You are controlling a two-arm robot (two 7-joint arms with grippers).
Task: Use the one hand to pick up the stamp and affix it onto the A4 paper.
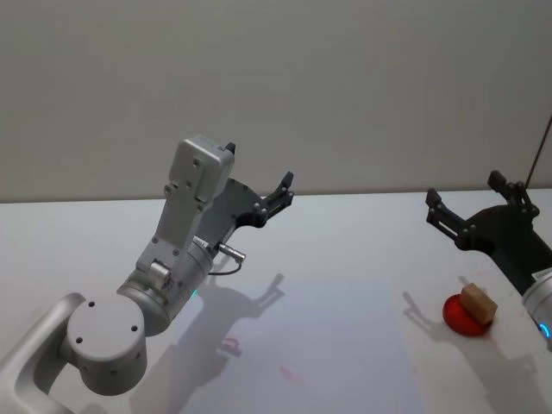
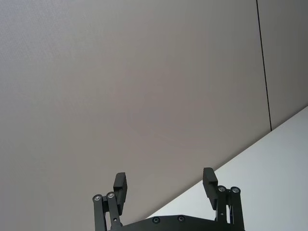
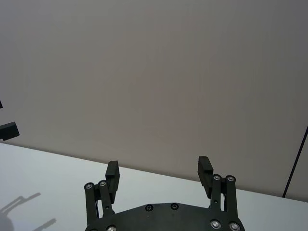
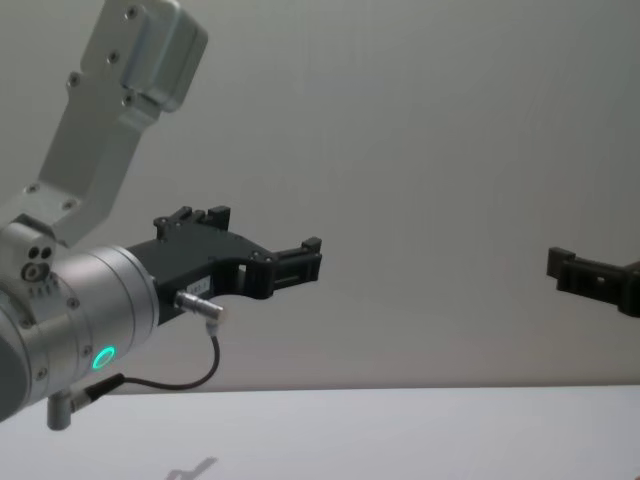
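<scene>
We record the A4 paper (image 1: 345, 345) flat on the white table (image 1: 362, 233), nearest the robot. Right of it, the wooden stamp (image 1: 477, 303) rests on a red pad (image 1: 455, 317). Beyond, the right gripper (image 1: 467, 191) hangs raised, fingers spread, empty; the left gripper (image 2: 164, 183) likewise.

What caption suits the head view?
Both open, the left gripper and right gripper hang above the table; a wooden stamp rests on a red pad at right.

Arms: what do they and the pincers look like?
Left arm: silver-grey, round joints, green light ring, thin black cable at wrist. Right arm: silver, blue light. Left pincer and right pincer: black plates, screwed linkage fingers, blocky tips.
</scene>
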